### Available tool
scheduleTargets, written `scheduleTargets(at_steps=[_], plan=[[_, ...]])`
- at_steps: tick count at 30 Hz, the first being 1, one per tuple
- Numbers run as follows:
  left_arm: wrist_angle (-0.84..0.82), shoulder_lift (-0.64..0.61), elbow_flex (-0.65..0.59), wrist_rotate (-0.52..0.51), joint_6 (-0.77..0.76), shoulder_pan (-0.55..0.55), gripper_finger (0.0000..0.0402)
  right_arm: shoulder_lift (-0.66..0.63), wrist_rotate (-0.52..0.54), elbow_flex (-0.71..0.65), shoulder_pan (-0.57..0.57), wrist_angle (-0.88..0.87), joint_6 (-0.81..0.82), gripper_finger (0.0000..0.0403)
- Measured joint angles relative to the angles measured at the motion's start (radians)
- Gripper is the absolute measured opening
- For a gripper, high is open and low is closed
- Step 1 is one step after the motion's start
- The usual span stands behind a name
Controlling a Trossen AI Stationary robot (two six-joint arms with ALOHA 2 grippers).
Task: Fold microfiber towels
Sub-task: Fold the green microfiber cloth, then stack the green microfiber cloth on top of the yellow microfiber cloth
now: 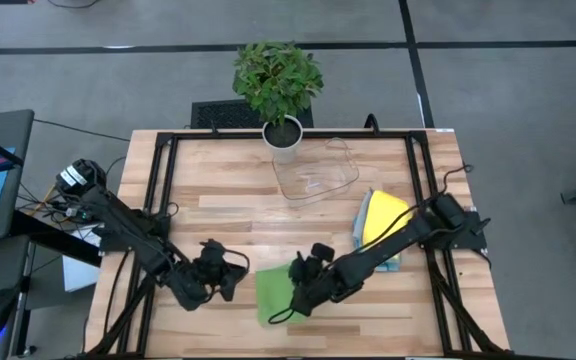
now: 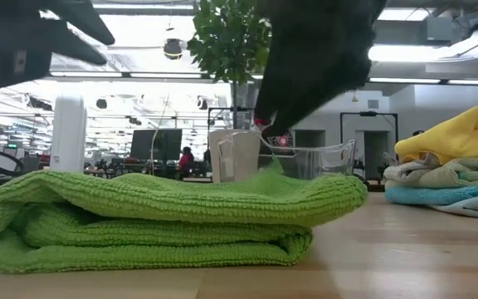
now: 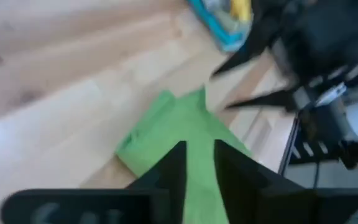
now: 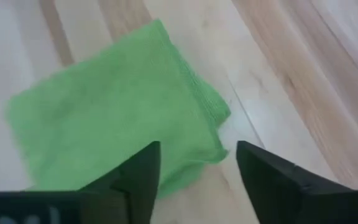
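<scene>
Green microfiber towel [image 4: 114, 112], folded, lying flat on the light wooden table [image 4: 278, 81], its doubled corner nearest the right hand [image 4: 197, 180], whose two dark fingers [image 4: 138, 177] stand apart just above the towel, holding nothing.

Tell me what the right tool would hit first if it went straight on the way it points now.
Most likely the green towel: the right tool stands open just over its folded edge, aimed down at the cloth and the table beside it. Depth is hard to judge, so it could touch wood right at the towel's edge instead.

Bare table [image 1: 218, 205] left; tray [image 1: 315, 178], plant [image 1: 279, 85] behind.
</scene>
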Motion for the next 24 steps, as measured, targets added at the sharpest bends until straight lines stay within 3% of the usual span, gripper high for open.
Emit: scheduleTargets(at_steps=[5, 10, 17, 24], plan=[[0.005, 0.003, 0.0, 0.207, -0.085, 0.072, 0.0142, -0.088, -0.084, 0.0, -0.001, -0.035, 0.089, 0.0262], [0.011, 0.044, 0.001, 0.204, -0.274, 0.081, 0.0198, -0.062, -0.111, 0.0, 0.029, -0.043, 0.249, 0.0265], [0.159, 0.212, 0.0, 0.248, -0.375, 0.062, 0.0217, 0.033, -0.137, 0.001, 0.058, 0.021, 0.413, 0.0265], [0.411, 0.389, 0.009, 0.303, -0.429, 0.062, 0.0218, 0.036, -0.118, 0.0, 0.044, 0.033, 0.455, 0.0265]])
